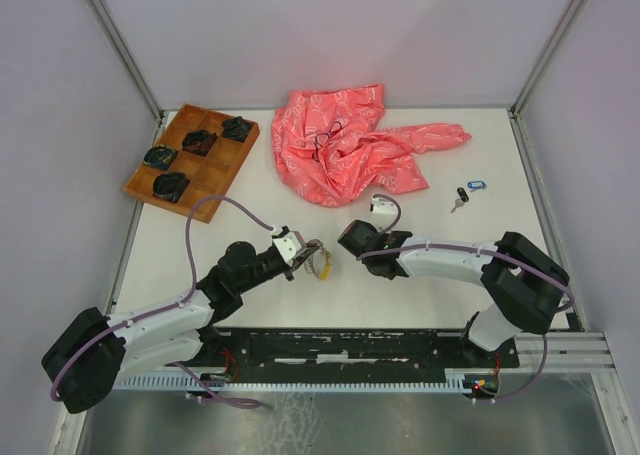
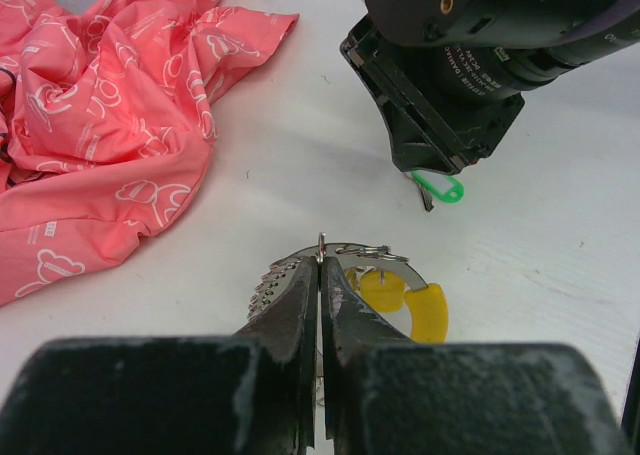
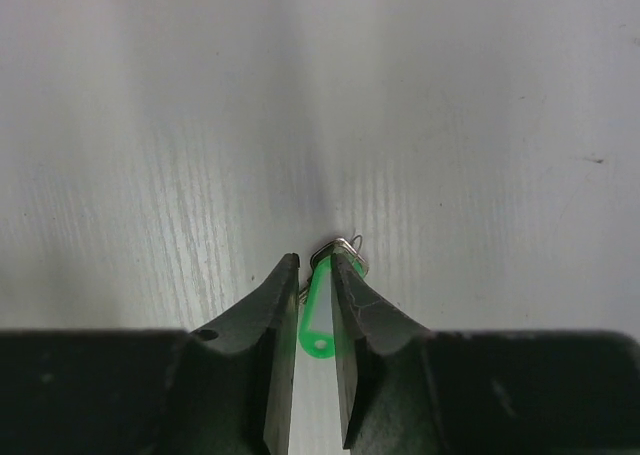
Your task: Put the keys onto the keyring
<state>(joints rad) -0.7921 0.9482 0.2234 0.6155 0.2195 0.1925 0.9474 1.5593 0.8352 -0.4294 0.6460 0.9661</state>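
My left gripper [image 1: 306, 256] [image 2: 322, 267] is shut on the keyring [image 2: 272, 279], a thin grey ring with a beaded stretch, held well above the table. Two yellow-tagged keys [image 2: 382, 289] hang on that keyring [image 1: 319, 262]. Facing it from the right, my right gripper [image 1: 346, 237] [image 3: 315, 265] is partly open around a green-tagged key [image 3: 316, 320]. In the left wrist view the green key [image 2: 437, 187] sticks out below the right gripper's tip, a short way from the ring. A blue-tagged key [image 1: 476, 185] and a black-headed key [image 1: 460, 197] lie on the table at the right.
A crumpled pink cloth [image 1: 345, 145] [image 2: 90, 125] lies at the back centre with a thin dark cord loop [image 1: 328, 135] on it. A wooden compartment tray [image 1: 207, 207] with several dark items sits at the back left. Metal frame posts stand at the corners.
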